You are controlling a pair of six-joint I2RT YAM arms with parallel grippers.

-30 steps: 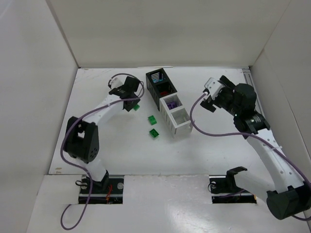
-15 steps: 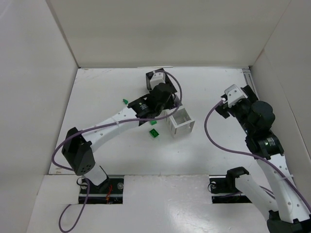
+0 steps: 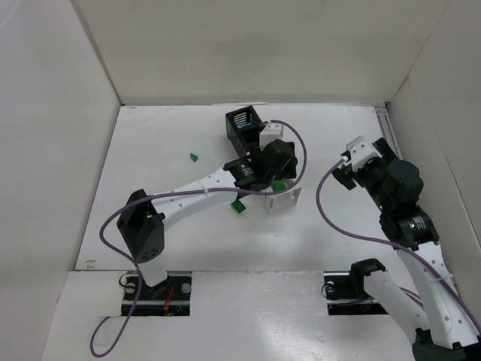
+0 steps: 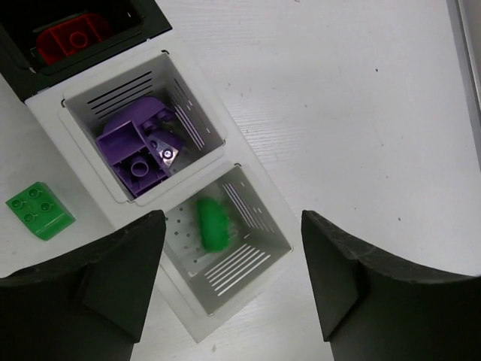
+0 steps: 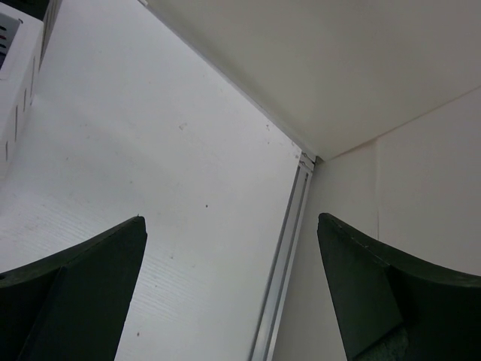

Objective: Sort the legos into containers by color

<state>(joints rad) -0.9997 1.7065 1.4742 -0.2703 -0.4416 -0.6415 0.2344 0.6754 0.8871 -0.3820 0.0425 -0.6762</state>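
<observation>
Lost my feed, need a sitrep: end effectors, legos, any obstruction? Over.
Left end effector open over end white bin, green lego inside. Right end effector open, empty. Three loose green legos. No obstruction seen.

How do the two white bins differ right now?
The middle white bin holds several purple legos piled together; the end white bin holds one green lego, with its floor mostly bare. The middle one adjoins the black bin holding a red lego; the other ends the row. Both are white, square and slatted.
</observation>
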